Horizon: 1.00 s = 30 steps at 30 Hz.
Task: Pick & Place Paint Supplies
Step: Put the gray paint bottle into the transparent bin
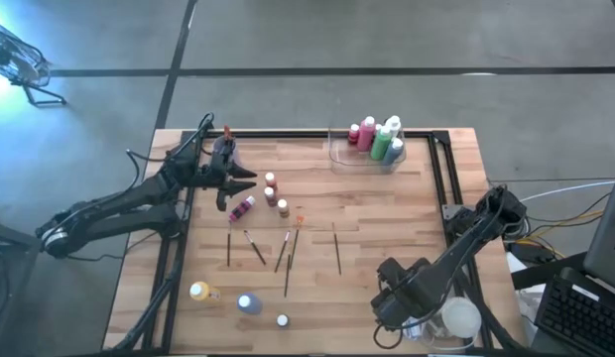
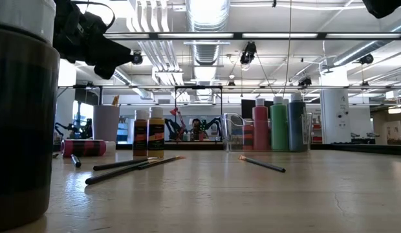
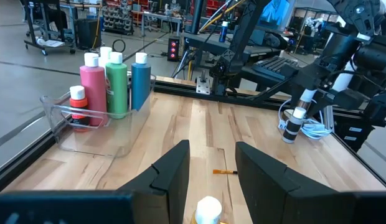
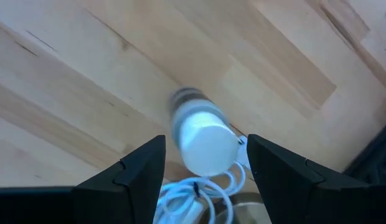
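so the left pincer point(image 1: 238, 185) hovers partly open and empty over the small bottles point(image 1: 275, 194); next the right one needs closing on the white-capped bottle below it. right pincer point(image 4: 205, 163) open, empty.

Looking straight down on a wooden table point(image 1: 387, 213): clear tray point(image 1: 339, 154) at the far edge, packed with pink, green and white-capped bottles point(image 1: 379, 139). Left gripper point(image 1: 231, 181) out over the table's far left part, just beside three small upright bottles point(image 1: 273, 191) and a pink bottle lying flat point(image 1: 242, 208); thin brushes point(image 1: 285, 250) scattered mid-table, with yellow point(image 1: 200, 292), blue point(image 1: 248, 303) and dark point(image 1: 283, 320) bottles near the front edge. Right gripper point(image 1: 400, 288) low at the near right corner, next to a white round lump point(image 1: 459, 317).
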Each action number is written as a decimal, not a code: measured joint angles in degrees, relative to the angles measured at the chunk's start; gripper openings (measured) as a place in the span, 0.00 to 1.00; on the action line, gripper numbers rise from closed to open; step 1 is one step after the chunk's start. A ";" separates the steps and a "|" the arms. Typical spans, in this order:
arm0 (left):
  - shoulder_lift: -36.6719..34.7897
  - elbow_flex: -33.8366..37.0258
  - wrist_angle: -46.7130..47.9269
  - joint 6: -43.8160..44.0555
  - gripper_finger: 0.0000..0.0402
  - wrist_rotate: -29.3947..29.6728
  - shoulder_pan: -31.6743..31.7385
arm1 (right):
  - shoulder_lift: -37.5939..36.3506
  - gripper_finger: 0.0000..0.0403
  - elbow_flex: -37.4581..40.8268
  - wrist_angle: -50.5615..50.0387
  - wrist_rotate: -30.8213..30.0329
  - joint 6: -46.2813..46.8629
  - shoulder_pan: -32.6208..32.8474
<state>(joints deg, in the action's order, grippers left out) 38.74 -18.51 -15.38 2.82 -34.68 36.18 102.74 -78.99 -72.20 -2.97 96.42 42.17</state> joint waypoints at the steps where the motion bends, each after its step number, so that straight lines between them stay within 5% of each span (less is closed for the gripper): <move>1: 0.01 -0.01 0.00 -0.01 0.34 -0.02 -0.01 | 0.00 0.55 0.28 0.04 0.00 -0.02 0.00; 21: 0.00 -0.01 0.00 -0.01 0.34 -0.02 -0.01 | -0.02 0.28 0.40 0.42 -0.59 -2.91 -0.24; 30: 0.00 -0.01 0.00 -0.01 0.34 0.00 0.00 | -0.12 0.28 0.38 0.59 -2.68 -7.06 -1.54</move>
<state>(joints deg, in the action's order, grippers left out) 38.74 -18.52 -15.38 2.81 -34.68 36.18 102.62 -78.61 -71.61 -5.65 89.36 40.63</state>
